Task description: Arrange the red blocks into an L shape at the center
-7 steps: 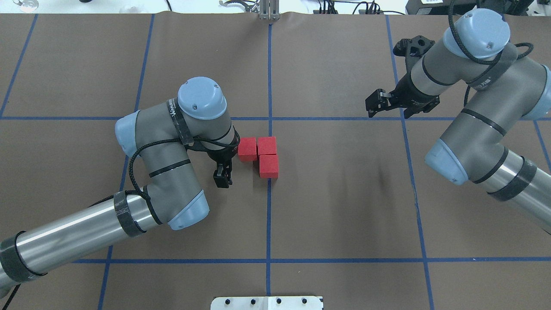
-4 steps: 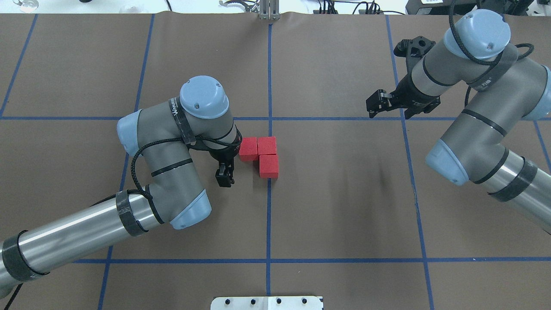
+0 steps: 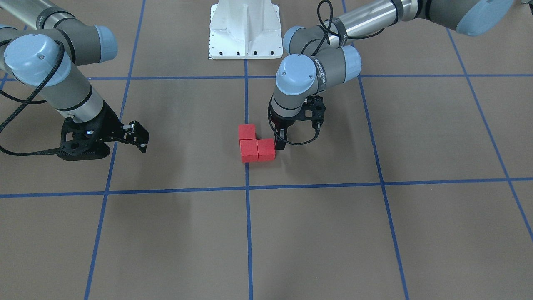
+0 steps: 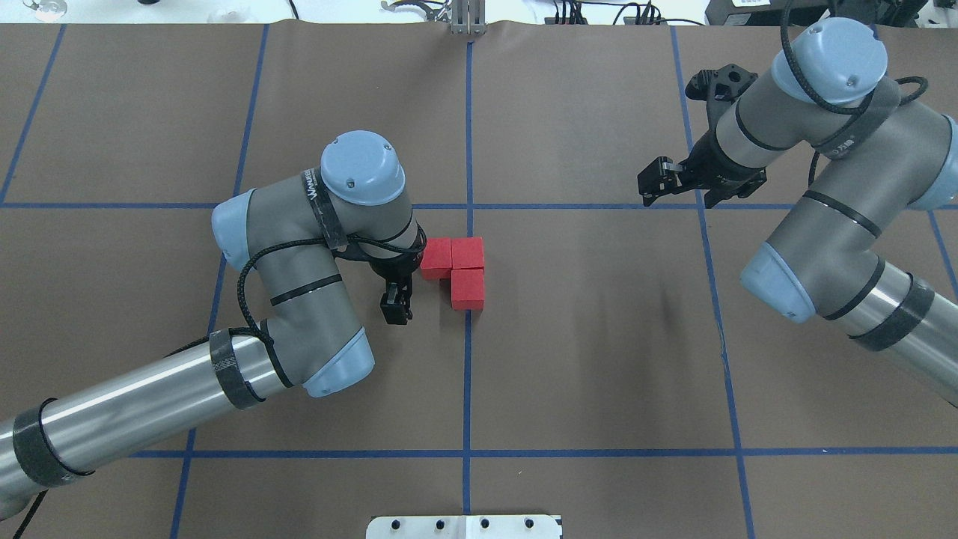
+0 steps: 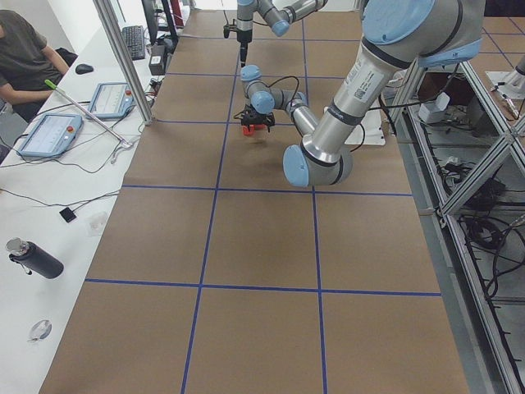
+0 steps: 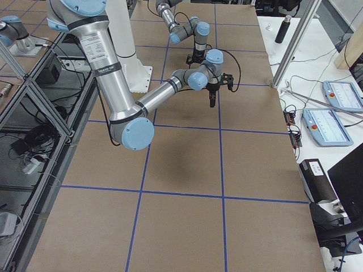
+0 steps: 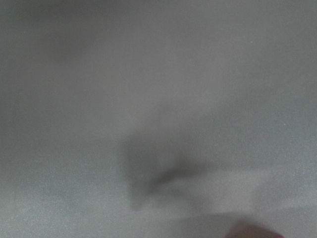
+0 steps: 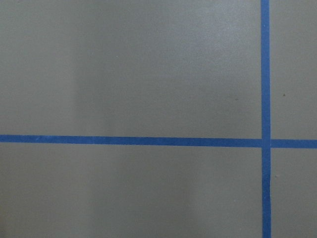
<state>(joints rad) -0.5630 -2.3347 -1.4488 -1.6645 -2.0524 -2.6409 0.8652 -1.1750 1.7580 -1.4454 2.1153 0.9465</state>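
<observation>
Three small matte red cubes [image 4: 465, 258] form an L at the brown worktop's [image 4: 599, 337] middle. The left gripper [image 4: 395, 307], fingers wide open right beside them, should probably withdraw straight, disturbing nothing.

The near left arm [image 5: 328, 123] reaches from the upper right over the brown floor [image 5: 262, 345] and its blue tape grid [image 5: 246, 286]; its left gripper [image 5: 256, 121] hangs right at the red blocks [image 5: 248, 130], too small here to tell whether they touch; far beyond, the right arm [image 5: 275, 12] points its right gripper [image 5: 243, 56] straight down. On the white table [image 5: 49, 213] lie a dark bottle [image 5: 34, 259] and two blue-edged tablets [image 5: 51, 134]; a seated person [image 5: 23, 49] is at its far end.
</observation>
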